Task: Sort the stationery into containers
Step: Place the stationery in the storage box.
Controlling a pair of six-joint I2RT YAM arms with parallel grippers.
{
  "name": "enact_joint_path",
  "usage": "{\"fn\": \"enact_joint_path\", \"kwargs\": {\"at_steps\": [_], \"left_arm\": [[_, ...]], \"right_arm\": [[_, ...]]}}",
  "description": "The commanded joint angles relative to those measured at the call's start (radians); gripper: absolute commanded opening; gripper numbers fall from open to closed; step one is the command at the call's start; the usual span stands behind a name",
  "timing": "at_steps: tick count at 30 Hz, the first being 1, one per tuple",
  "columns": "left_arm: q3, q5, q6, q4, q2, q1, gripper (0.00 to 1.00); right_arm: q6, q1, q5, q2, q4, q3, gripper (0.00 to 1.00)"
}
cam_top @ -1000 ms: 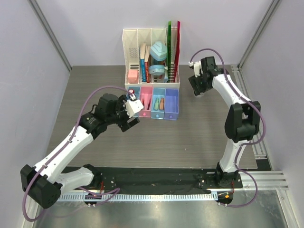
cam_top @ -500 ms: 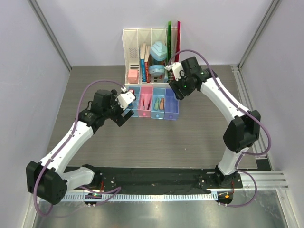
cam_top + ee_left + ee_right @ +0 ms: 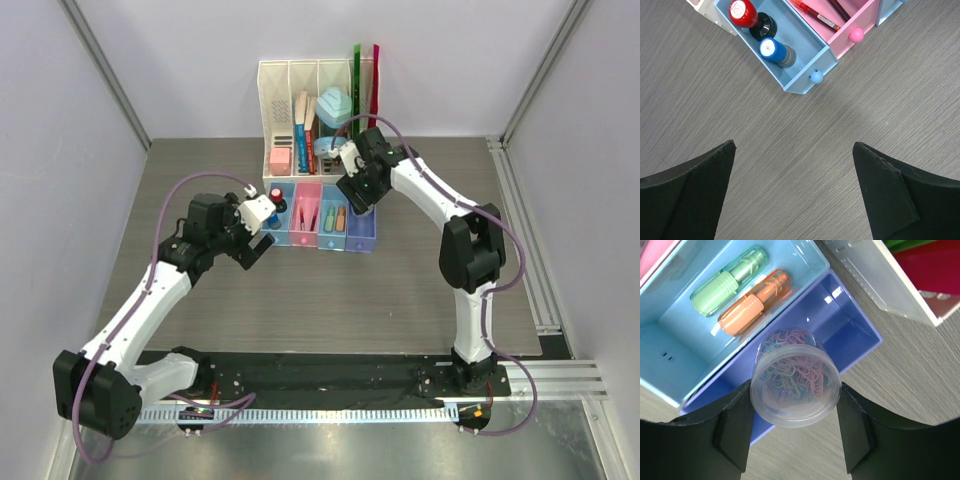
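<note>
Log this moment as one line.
left gripper: open, empty, near blue bin | right gripper: shut on clear paper-clip tub, above purple bin

Bins, joined in one row: four, namely one blue bin (image 3: 806, 66), one pink bin (image 3: 866, 12), one light-blue bin (image 3: 670, 340), one purple bin (image 3: 845, 325); capped cylinders: two, one red-capped cylinder (image 3: 743, 12), one blue-capped cylinder (image 3: 771, 48); thin pens (image 3: 815, 15): two in view; stubby pieces: two, one green piece (image 3: 730, 282), one orange piece (image 3: 755, 302); clear round tub of coloured clips (image 3: 795, 385): one; white slotted rack (image 3: 283, 90): one; upright rulers: two, one green ruler (image 3: 356, 80), one red ruler (image 3: 375, 80).
</note>
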Motion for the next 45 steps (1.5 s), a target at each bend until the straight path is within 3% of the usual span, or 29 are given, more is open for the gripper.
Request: {"fn": "enact_joint_path", "kwargs": {"at_steps": [1,10,13,17,29,34,39,45], "left_arm": [[-0.011,0.029,0.001,0.043,-0.030,0.013,1.00],[-0.016,0.049,-0.004,0.046,-0.034,0.020,1.00],[-0.013,0.048,-0.001,0.041,-0.039,0.020,1.00],[-0.005,0.045,0.008,0.032,-0.042,0.022,1.00],[-0.011,0.059,0.005,0.051,-0.021,0.031,1.00],[-0.011,0.057,0.004,0.060,-0.017,0.034,1.00],[0.001,0.030,0.010,0.101,0.016,0.080,1.00],[0.085,-0.030,-0.036,0.178,0.225,0.149,1.00]], "right_arm": [[-0.003,0.009,0.030,0.012,0.056,0.058,0.15],[-0.021,0.007,0.075,0.064,0.131,0.039,0.15],[-0.021,0.009,0.075,0.088,0.135,0.050,0.25],[-0.021,0.007,0.069,0.092,0.134,0.047,0.54],[-0.023,0.009,0.073,0.007,0.108,0.053,0.85],[-0.008,0.009,0.076,-0.036,0.088,0.053,0.87],[-0.014,0.007,0.105,-0.195,0.098,-0.042,0.86],[-0.004,-0.033,0.135,-0.280,0.180,-0.230,0.79]]}}
